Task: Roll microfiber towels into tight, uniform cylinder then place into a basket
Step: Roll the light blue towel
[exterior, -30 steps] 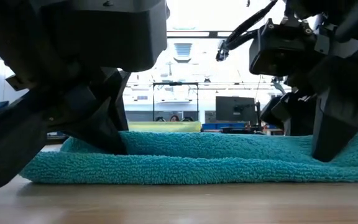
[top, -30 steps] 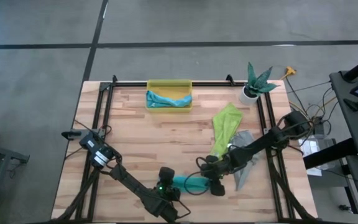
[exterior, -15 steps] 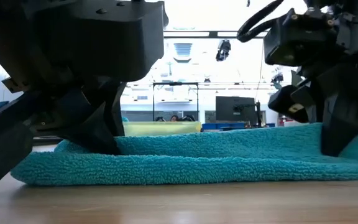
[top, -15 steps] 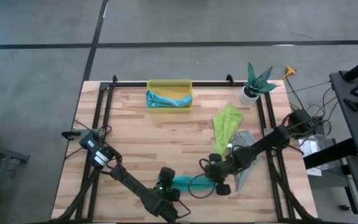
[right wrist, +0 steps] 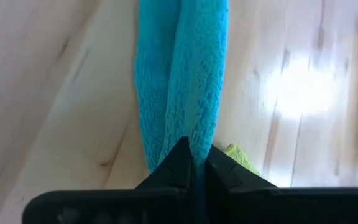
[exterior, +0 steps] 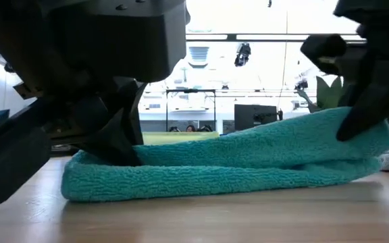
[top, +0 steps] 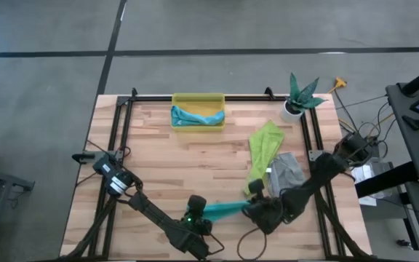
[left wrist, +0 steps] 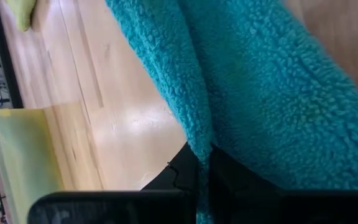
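Looking down from above, I see the teal towel (top: 222,209) stretched near the front edge of the wooden surface (top: 195,156), pinched at both ends; my left claw (top: 204,217) is clamped tight on one end, and my right claw (top: 254,209) is clamped on the other end, which sits lifted off the wood in the low view while the towel's middle sags onto it; the lime green towel (top: 264,149) lies near the right side, with the grey towel (top: 286,170) touching it just beside; the yellow basket (top: 198,110) sits at the far edge with the light blue towel (top: 195,116) inside it; a potted plant (top: 298,97) stands in the far right corner.
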Motion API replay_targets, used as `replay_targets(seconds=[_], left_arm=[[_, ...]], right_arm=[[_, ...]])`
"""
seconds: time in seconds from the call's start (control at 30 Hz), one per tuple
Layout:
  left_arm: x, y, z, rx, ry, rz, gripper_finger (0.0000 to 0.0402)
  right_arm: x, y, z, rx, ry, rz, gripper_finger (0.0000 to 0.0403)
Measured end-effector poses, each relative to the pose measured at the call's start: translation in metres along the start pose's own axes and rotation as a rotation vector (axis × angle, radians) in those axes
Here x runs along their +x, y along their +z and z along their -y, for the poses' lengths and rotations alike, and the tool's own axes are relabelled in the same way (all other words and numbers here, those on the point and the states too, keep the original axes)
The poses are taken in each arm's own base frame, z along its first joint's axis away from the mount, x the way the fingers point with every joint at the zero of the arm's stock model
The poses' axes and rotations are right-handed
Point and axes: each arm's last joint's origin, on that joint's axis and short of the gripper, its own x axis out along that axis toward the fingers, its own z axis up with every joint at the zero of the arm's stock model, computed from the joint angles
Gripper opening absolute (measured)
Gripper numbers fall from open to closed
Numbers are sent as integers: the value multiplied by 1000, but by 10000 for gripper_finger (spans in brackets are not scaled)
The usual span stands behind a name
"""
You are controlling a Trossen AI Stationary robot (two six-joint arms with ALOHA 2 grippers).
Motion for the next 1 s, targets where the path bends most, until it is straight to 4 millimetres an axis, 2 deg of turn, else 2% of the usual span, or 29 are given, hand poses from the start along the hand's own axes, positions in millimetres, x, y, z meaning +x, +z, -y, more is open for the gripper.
replay_targets(seconds=[0.17,0.33,0.5,0.67,0.83,1.0], left_arm=[[0,3,1,20,-22,16,0],[-2,3,2,49,-60,18,0],[-10,1,-2,52,-89,10,0],[-35,0,-19,16,-122,61,6],[-58,1,-31,-33,-238,116,54],[-52,3,-34,-59,-295,117,133]], right_arm=[[27,-14,-17,-83,-52,-82,9],[49,-14,-28,-202,-157,-132,9],[49,-10,-28,-238,-157,-132,9],[43,-7,-24,-204,-132,-112,9],[46,-10,-27,-179,-136,-126,9],[47,-11,-27,-133,-139,-123,9]])
